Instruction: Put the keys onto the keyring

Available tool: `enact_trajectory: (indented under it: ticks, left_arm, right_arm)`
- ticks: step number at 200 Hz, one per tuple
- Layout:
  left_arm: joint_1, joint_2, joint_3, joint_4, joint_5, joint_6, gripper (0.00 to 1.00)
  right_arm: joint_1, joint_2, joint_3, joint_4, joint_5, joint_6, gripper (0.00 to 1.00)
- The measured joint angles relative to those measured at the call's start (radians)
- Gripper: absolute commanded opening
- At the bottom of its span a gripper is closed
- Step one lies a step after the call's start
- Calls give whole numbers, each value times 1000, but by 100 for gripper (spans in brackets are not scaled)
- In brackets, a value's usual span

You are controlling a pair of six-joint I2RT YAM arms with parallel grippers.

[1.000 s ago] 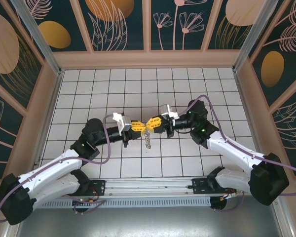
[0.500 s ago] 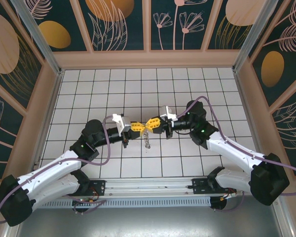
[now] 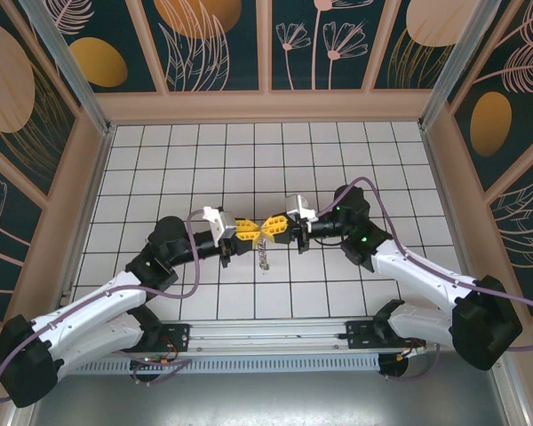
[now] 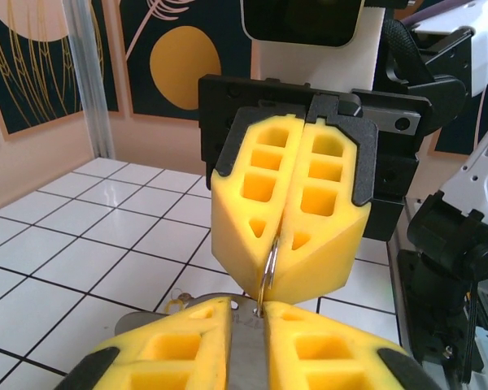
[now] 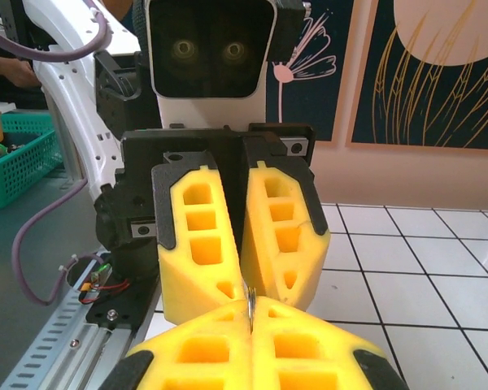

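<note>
The floor (image 3: 160, 160) is glossy white square tile with dark grout, boxed in by dark teal wall panels (image 3: 213, 44) printed with gold and pink plants. Both arms meet tip to tip mid-floor. The right gripper (image 3: 268, 228) has its chunky yellow fingers (image 4: 342, 244), full of square cut-out pockets, clamped on a thin silvery metal ring (image 4: 267, 264). The left gripper (image 3: 253, 230) is slightly open, maybe around something flat and grey, hard to tell. The keyring (image 3: 265, 258), a brownish loop with silvery bits, sits just beside the fingertips on their near side.
</note>
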Motion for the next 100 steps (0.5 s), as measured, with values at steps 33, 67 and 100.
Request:
enact_trajectory:
  ticks: [33, 67, 100]
  left_arm:
    - [0, -1, -2, 1, 2, 0, 10]
    - [2, -7, -7, 1, 11, 0, 0]
    - [2, -14, -11, -9, -5, 3, 0]
  right_arm:
    - [2, 10, 0, 15, 1, 0, 0]
    - [2, 11, -1, 15, 4, -2, 0]
    - [7, 11, -4, 10, 21, -9, 0]
